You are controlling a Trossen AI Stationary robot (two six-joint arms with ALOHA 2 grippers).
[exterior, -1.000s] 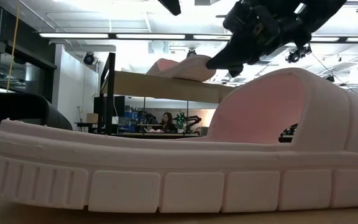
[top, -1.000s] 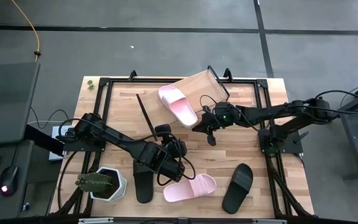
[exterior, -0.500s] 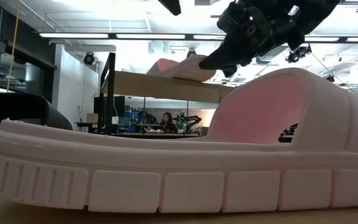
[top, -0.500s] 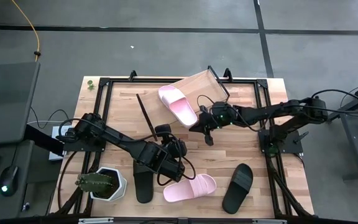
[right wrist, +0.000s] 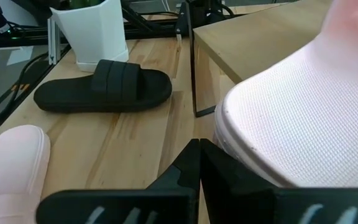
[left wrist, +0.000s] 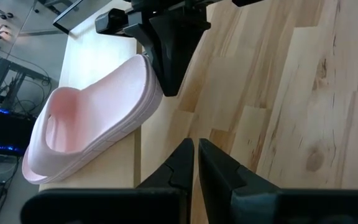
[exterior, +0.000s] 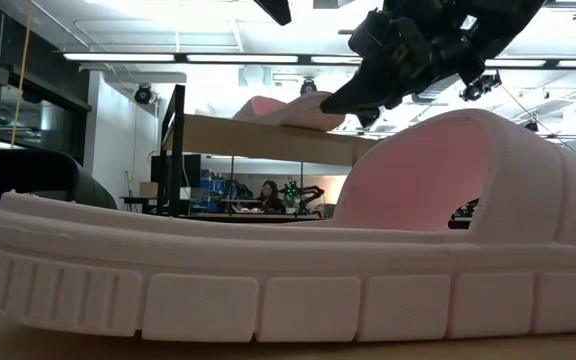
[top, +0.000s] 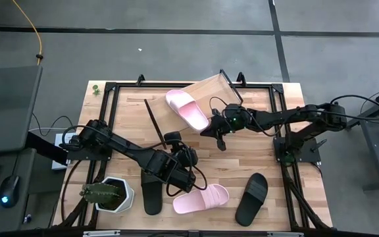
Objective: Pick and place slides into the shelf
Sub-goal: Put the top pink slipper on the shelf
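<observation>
Slides scattered over the tabletop, one pink one on the shelf.

Shelf (top: 210,92) lies skewed at about 12 o'clock on the table (top: 255,158), and a pale pink slide (top: 187,108) rests on its middle, overhanging the edge. The right gripper (top: 220,142), jaws closed on nothing, sits just beside that slide's heel at its 4 o'clock side; the left wrist view shows its dark fingers (left wrist: 169,56) against the slide's sole. The left gripper (top: 191,189), jaws pressed together and empty, hovers near the middle of the table, beyond a black slide (top: 152,195) and the second pink slide (top: 201,198). Another black slide (top: 252,198) lies toward 5 o'clock. A potted cactus (top: 107,193) in a white pot stands at 7 o'clock.
</observation>
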